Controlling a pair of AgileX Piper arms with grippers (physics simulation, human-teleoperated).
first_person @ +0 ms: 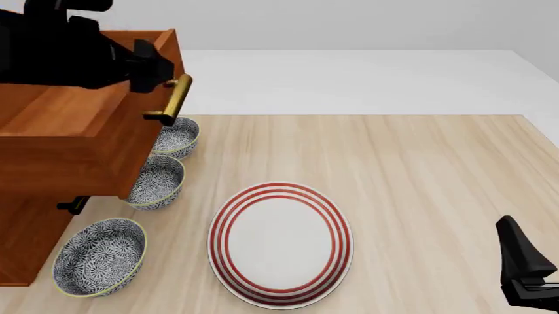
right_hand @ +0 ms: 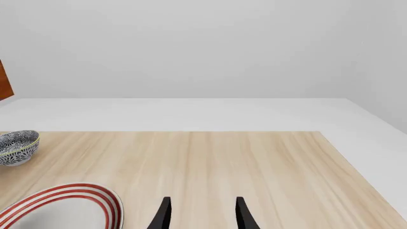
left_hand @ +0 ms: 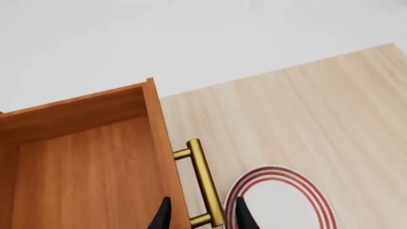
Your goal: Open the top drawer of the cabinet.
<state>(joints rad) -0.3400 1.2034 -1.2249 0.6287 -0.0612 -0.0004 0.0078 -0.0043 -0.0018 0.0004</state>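
The top drawer (first_person: 70,124) of the reddish-brown cabinet (first_person: 26,242) stands pulled out, and its bare wooden inside (left_hand: 83,167) shows in the left wrist view. The brass bar handle (left_hand: 205,183) on its front also shows in the front view, brass handle (first_person: 177,98). My left gripper (left_hand: 202,217) is open and straddles the handle's near end, one finger inside the drawer front, the other outside the bar. In the front view the left gripper (first_person: 156,65) sits at the drawer's front top edge. My right gripper (right_hand: 202,213) is open and holds nothing, low at the table's near right corner, right gripper (first_person: 514,232).
A white plate with red rings (first_person: 279,243) lies mid-table. Three patterned bowls (first_person: 175,137) (first_person: 157,182) (first_person: 98,256) stand in a row beside the cabinet, partly under the pulled-out drawer. A dark handle end (first_person: 72,205) of a lower drawer pokes out below.
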